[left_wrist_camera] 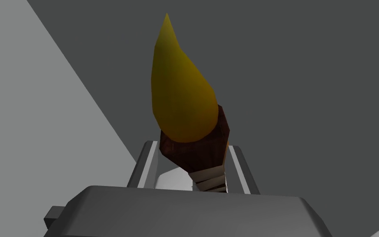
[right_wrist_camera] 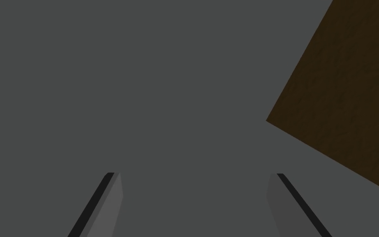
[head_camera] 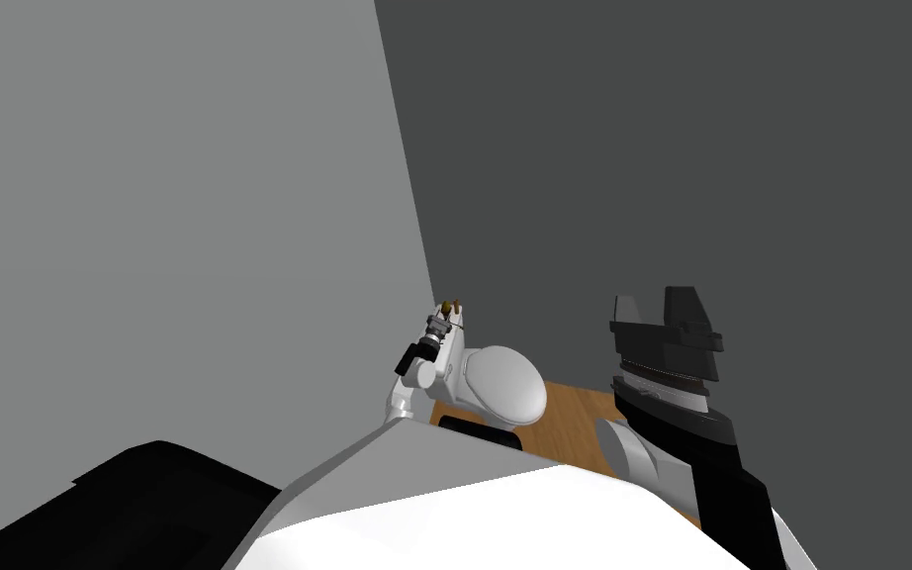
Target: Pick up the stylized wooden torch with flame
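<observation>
Left wrist view, torch (left_wrist_camera: 189, 119) clamped between left fingers (left_wrist_camera: 146, 164), right fingers (right_wrist_camera: 111, 203) apart.

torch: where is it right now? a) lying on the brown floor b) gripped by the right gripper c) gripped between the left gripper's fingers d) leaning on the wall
C: the torch sits in the left gripper, its fingers pressing the torch's sides; the right gripper is open, holding nothing.

A light grey wall (head_camera: 167, 198) takes up the left and meets a darker grey wall (head_camera: 691, 148) on the right at a far corner. Brown wooden floor (head_camera: 573, 426) shows below that corner. A black area (head_camera: 128, 505) lies near left.
</observation>
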Available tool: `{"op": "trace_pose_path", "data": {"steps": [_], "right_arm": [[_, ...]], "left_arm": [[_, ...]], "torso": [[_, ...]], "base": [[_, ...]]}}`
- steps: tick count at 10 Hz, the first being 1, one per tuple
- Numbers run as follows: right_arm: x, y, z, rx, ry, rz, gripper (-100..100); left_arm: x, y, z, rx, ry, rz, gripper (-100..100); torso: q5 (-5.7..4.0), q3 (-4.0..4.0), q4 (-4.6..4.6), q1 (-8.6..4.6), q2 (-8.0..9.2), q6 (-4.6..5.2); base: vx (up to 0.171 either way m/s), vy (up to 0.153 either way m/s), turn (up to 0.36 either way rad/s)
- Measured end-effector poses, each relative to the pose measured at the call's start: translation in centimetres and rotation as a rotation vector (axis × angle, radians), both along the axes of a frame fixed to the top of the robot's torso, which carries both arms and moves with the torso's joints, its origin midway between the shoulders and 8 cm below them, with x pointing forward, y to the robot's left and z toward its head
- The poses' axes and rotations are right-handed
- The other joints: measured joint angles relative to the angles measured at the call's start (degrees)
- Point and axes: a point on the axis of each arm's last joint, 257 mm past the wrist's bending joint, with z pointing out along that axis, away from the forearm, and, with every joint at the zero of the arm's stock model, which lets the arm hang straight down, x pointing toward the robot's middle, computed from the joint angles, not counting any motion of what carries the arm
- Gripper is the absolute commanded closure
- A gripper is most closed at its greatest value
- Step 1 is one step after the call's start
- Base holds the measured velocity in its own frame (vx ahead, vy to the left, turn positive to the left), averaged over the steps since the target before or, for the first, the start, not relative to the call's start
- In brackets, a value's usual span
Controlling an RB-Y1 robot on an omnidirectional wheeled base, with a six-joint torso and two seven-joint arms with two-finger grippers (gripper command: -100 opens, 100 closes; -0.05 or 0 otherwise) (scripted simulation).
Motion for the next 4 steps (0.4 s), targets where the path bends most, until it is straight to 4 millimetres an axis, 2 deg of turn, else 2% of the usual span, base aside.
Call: {"op": "trace_pose_path", "data": {"steps": [1,3,4], "right_arm": [[0.0,0.0,0.0,0.0,0.0,0.0,0],[0.0,0.0,0.0,0.0,0.0,0.0,0],[0.0,0.0,0.0,0.0,0.0,0.0,0]], "left_arm": [[-0.9,-0.8,0.0,-0.006,0.01,-0.01,100],[-2.2,-0.5,0.6,-0.013,0.012,-0.007,100],[-2.2,-0.5,0.7,-0.014,0.009,-0.007,0]], "torso": [[0.01,-0.09,-0.04,-0.04,-0.17,-0.04],[0.0,-0.1,-0.02,-0.04,-0.17,0.0],[0.02,-0.03,-0.01,0.0,-0.05,0.01]], "base": [[0.098,-0.016,0.095],[0.021,-0.007,-0.001],[0.0,0.0,0.0]]}}
